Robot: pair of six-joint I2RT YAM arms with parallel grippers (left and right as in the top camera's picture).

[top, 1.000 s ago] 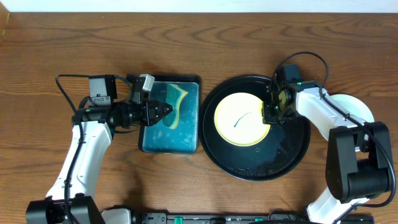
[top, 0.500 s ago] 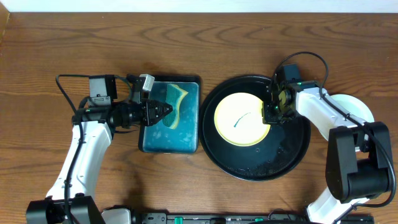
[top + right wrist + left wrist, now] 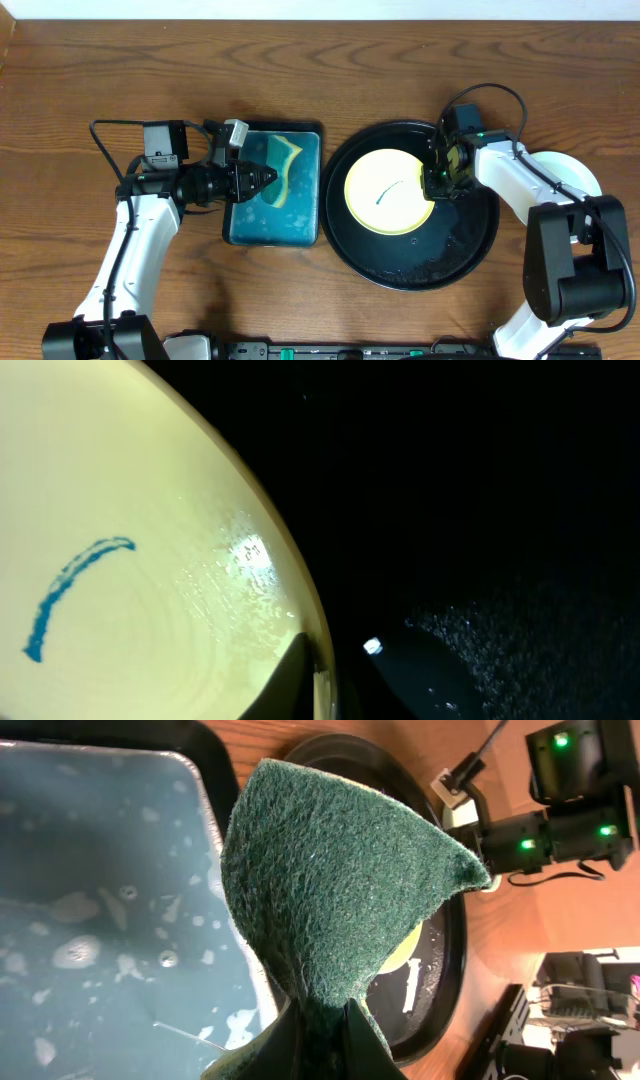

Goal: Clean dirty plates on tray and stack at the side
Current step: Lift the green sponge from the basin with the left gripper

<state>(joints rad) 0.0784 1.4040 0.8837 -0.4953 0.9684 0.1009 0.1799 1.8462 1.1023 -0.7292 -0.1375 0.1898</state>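
A pale yellow plate with a teal smear lies in the large black tray. My right gripper is shut on the plate's right rim; in the right wrist view its fingers pinch the yellow plate at the edge, with the smear to the left. My left gripper is shut on a green-and-yellow sponge over the teal sponge dish. The left wrist view shows the sponge's green face. A pale white plate lies right of the tray, partly under my right arm.
The teal dish holds wet foam spots. The tray's bare floor is wet near the plate. The wooden table runs behind both arms. A black rail edges the table's front.
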